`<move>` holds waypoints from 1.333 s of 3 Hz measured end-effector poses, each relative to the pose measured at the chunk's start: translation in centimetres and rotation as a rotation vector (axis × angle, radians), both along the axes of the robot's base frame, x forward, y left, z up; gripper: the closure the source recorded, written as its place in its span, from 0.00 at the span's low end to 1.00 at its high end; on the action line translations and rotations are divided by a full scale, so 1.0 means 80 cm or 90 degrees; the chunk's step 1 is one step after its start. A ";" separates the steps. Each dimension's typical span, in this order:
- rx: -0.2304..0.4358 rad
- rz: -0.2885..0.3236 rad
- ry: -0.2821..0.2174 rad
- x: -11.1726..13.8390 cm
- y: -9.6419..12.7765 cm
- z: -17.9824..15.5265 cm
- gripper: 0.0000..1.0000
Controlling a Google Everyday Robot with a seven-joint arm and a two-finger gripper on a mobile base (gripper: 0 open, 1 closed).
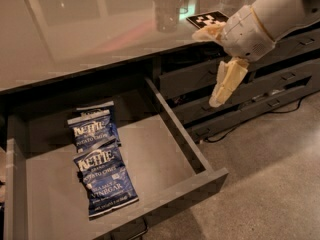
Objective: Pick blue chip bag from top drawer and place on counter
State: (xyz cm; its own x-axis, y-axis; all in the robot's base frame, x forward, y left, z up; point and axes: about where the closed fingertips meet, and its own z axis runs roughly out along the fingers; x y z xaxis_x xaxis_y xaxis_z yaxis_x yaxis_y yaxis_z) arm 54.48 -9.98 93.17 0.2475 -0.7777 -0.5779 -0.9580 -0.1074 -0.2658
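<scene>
The top drawer is pulled open under the counter. Dark-blue Kettle chip bags lie flat on its floor at the left. The front blue chip bag reads "Sea Salt & Vinegar". A second bag lies just behind it and partly overlaps a third, of which only an edge shows. My gripper hangs at the upper right, in front of the counter's edge and above the drawer's right wall. Its cream fingers are spread apart and empty.
A black-and-white marker tag and a clear cup sit on the counter. Narrower stacked grey drawers stand to the right, behind my arm. A cable trails on the speckled floor.
</scene>
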 end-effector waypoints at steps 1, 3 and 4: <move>0.033 0.101 0.083 -0.004 0.044 -0.036 0.00; 0.046 0.156 0.098 -0.010 0.073 -0.051 0.00; 0.092 0.184 0.105 -0.020 0.125 -0.068 0.00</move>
State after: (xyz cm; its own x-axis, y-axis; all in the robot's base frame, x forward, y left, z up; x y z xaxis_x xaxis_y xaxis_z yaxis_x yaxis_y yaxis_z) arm 52.85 0.00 87.75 0.3385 -0.5966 -0.7277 -0.9252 -0.3520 -0.1418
